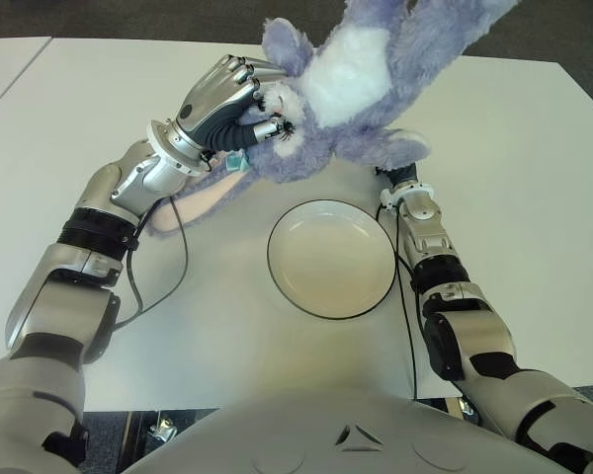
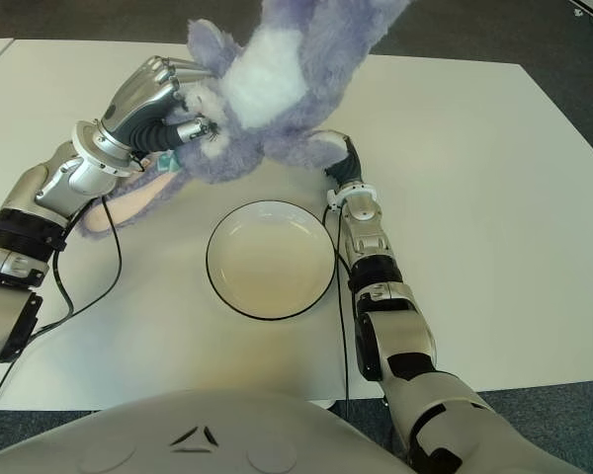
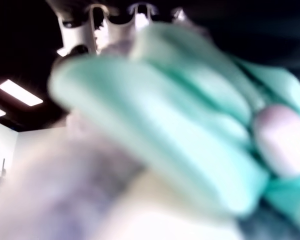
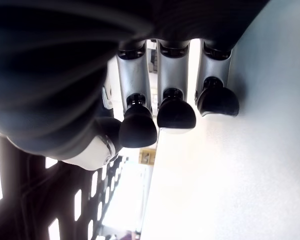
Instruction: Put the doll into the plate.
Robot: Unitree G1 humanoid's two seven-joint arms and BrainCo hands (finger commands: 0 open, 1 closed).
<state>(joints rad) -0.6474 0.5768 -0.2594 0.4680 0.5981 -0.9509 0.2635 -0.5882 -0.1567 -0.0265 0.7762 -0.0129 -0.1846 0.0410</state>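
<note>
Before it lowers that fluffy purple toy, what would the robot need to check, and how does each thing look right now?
1. Grip on the doll: the left hand has its fingers closed on it. Ok.
2. Doll clear of the table: it hangs lifted in the air. Ok.
3. Plate free to receive it: nothing lies inside. Ok.
4. Doll over the plate: it hangs mostly beyond the far rim, not above the middle. Not ok.
5. Right hand out of the way: it shows just past the plate's far right rim, partly hidden under the doll. Cannot tell.
</note>
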